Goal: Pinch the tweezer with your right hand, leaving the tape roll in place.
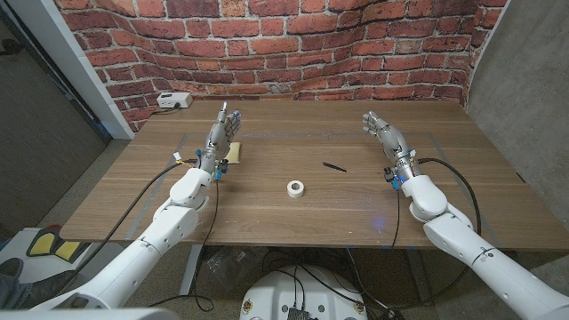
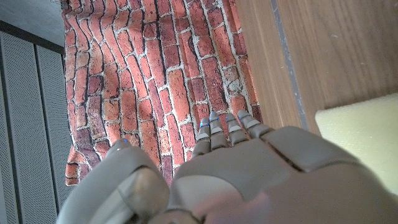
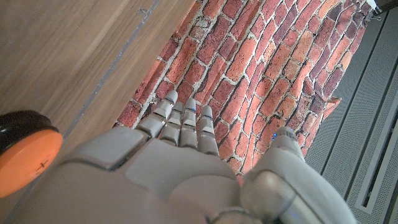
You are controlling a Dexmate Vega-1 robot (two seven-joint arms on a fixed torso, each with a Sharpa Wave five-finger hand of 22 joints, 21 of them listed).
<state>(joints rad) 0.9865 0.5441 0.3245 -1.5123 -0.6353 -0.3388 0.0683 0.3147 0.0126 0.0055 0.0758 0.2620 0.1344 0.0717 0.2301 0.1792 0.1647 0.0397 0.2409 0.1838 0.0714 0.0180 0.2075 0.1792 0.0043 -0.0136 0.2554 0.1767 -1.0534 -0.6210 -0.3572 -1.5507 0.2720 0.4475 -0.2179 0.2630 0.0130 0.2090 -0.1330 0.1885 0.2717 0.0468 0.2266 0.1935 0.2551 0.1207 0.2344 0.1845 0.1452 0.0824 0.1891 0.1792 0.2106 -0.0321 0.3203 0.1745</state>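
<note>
a red brick wall (image 1: 293,53) with pale mortar runs behind the wooden surface (image 1: 267,218), its printed face rippling in places (it looks like a hung backdrop). grey panels close the room on both sides: a dark one with a white frame edge (image 1: 84,67) at the robot's left, a plain grey one (image 1: 524,80) at its right. the surface is a warm brown plank grain with a faint taped rectangle (image 1: 427,135) marked on it. a small white box (image 1: 173,100) sits at its far left corner by the wall. light is even and soft.
</note>
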